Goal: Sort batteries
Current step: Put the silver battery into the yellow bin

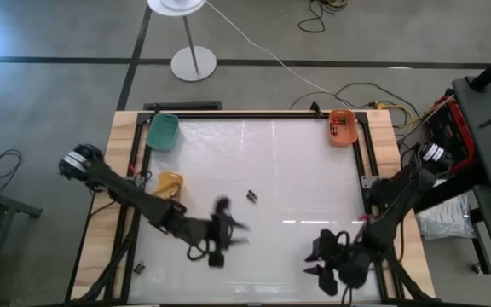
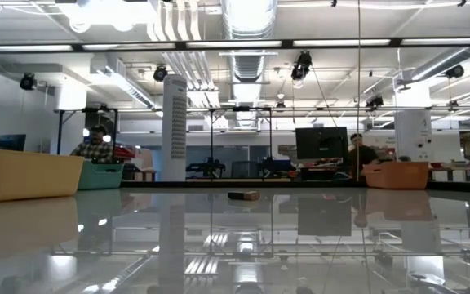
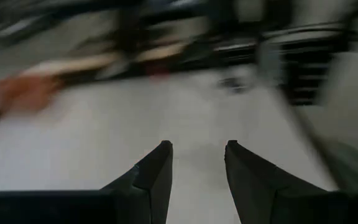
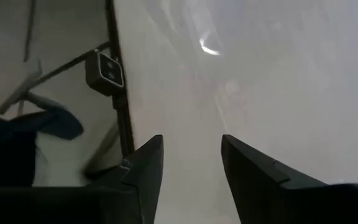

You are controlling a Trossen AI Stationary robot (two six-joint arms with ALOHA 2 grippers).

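Green bin (image 1: 163,132), orange bin (image 1: 342,128) at far corners; yellow bin (image 1: 170,183) left; floor lamp (image 1: 193,61) beyond.

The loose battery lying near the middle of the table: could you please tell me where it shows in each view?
High view: the loose battery lies near the table's centre, right of the yellow bin.
Low view: the battery sits mid-picture, on the far part of the table.
Left wrist view: too blurred to tell.
Right wrist view: not in it.
Shared landmark: the orange bin, at the right in the low view.
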